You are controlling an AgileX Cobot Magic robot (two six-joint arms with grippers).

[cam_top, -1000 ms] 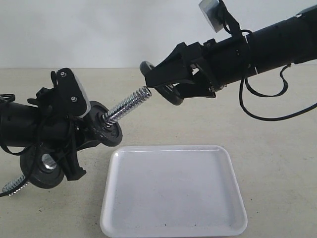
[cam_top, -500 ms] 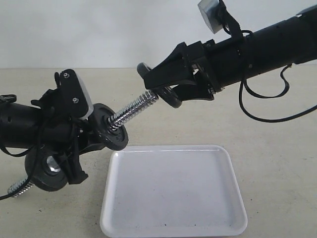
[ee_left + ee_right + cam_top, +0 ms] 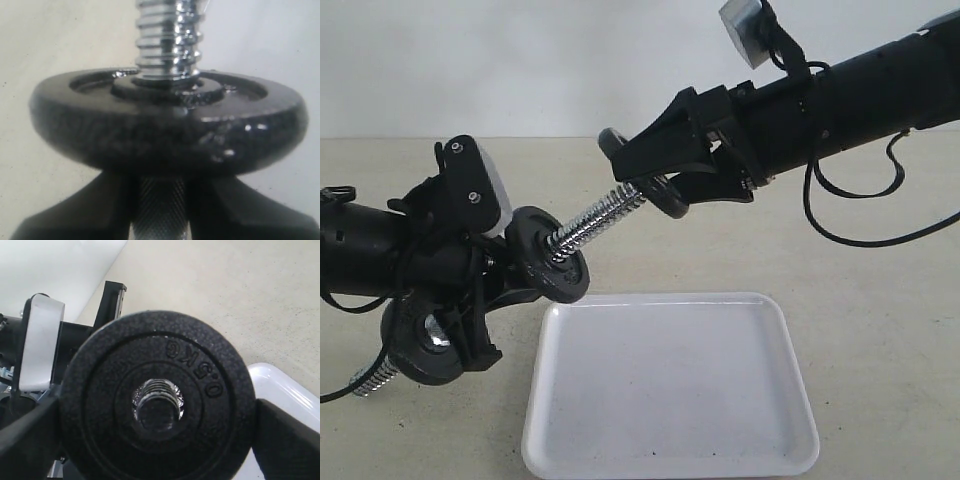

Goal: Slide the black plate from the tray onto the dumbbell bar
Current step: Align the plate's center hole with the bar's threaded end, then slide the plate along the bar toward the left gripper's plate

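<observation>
Since the earlier frames, the left gripper (image 3: 480, 292) has raised and advanced the chrome threaded dumbbell bar (image 3: 598, 217), so its tip now enters the centre hole of the flat round matte black plate (image 3: 667, 197). The right gripper (image 3: 645, 170) carries this plate in the air, well clear of the shallow glossy white tray (image 3: 670, 380) below. Exterior view: the bar's long axis rises from lower left to upper right, straight into the plate's face; the right arm reaches in from the upper right, the left arm lies low at the left. Left wrist view: the fingers (image 3: 65, 220) are closed on the knurled handle (image 3: 160, 210), just behind a fitted black iron disc (image 3: 165, 130). Right wrist view: widely spread fingers (image 3: 290, 440) clamp the plate's rim at opposite sides; the threaded tip (image 3: 157, 402) shows centred in the hole. The coming move appears to be a straight push along the bar axis.
</observation>
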